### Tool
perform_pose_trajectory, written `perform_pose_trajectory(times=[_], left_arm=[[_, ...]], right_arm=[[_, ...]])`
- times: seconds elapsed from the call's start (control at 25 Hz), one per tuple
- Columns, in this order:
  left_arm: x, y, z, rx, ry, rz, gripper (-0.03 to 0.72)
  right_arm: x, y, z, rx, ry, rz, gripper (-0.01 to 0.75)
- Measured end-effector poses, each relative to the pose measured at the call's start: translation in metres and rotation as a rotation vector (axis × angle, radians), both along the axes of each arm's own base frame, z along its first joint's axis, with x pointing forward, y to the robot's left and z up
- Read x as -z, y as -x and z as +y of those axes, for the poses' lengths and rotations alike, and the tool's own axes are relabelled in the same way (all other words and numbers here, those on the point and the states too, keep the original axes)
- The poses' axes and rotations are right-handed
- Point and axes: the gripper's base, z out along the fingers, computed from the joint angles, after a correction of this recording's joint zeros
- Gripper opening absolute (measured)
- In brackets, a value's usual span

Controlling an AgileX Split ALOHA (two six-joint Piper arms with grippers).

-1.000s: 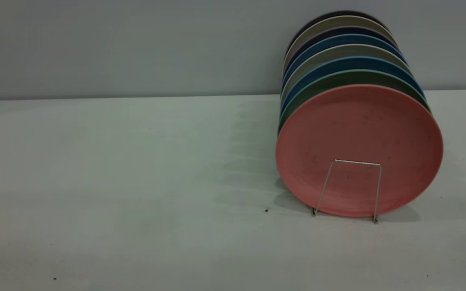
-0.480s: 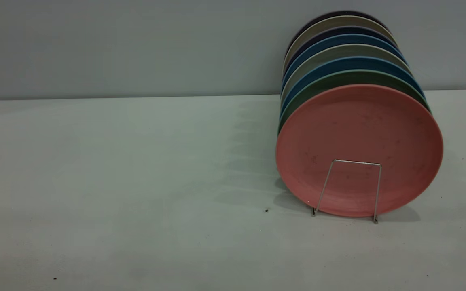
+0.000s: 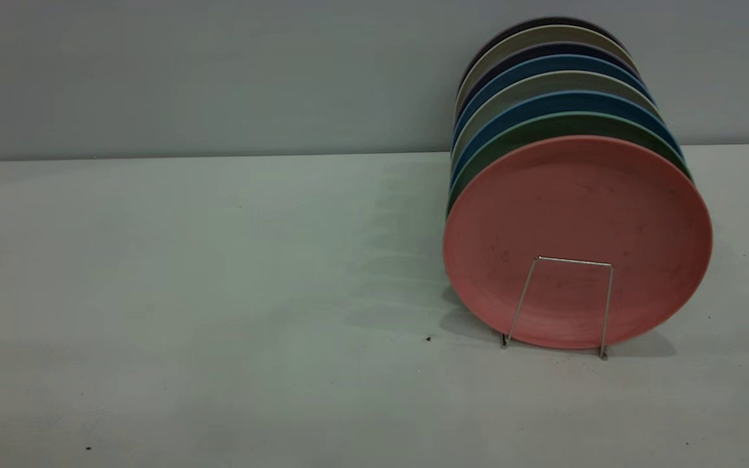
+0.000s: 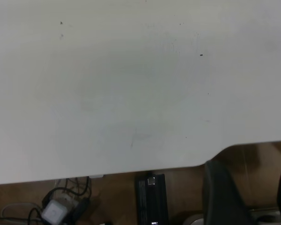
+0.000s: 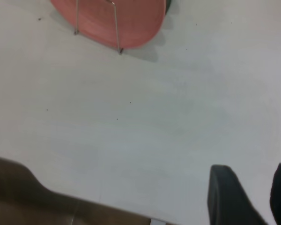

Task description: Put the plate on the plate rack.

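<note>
The salmon-pink plate (image 3: 576,214) stands on edge at the front of a row of plates at the table's right. Before it rises the front wire loop of the plate rack (image 3: 607,305). Neither arm shows in the exterior view. The right wrist view has the plate's lower part (image 5: 136,21) and the rack loop (image 5: 116,28) well away from my right gripper (image 5: 255,190), which is open and holds nothing over bare table. My left gripper (image 4: 255,190) is open and holds nothing, hanging past the table's near edge.
Behind the pink plate stand a green plate (image 3: 498,146), blue plates (image 3: 511,117) and grey ones, all upright in the same rack. Beyond the table edge (image 4: 131,169) lie a black box (image 4: 151,199) and cables (image 4: 61,206) on a brown floor.
</note>
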Motion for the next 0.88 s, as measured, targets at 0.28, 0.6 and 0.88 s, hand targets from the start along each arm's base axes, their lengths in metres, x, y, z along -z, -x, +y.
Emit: perform_pose_trajectory(times=[0.28,0.6,0.88], left_arm=[[0.0,0.0,0.0001,-0.001,-0.001,0.0,0.333],[0.0,0.0,0.0001,-0.001,-0.001,0.0,0.333],[-0.0004,0.0028,-0.0001,-0.001,-0.004,-0.021,0.333]], right_arm=[[0.0,0.0,-0.0001,0.0,0.001,0.0,0.243],[0.0,0.0,-0.0001,0.0,0.001,-0.001,0.243],[0.0,0.0003,-0.0002,0.003,0.0,-0.002,0.243]])
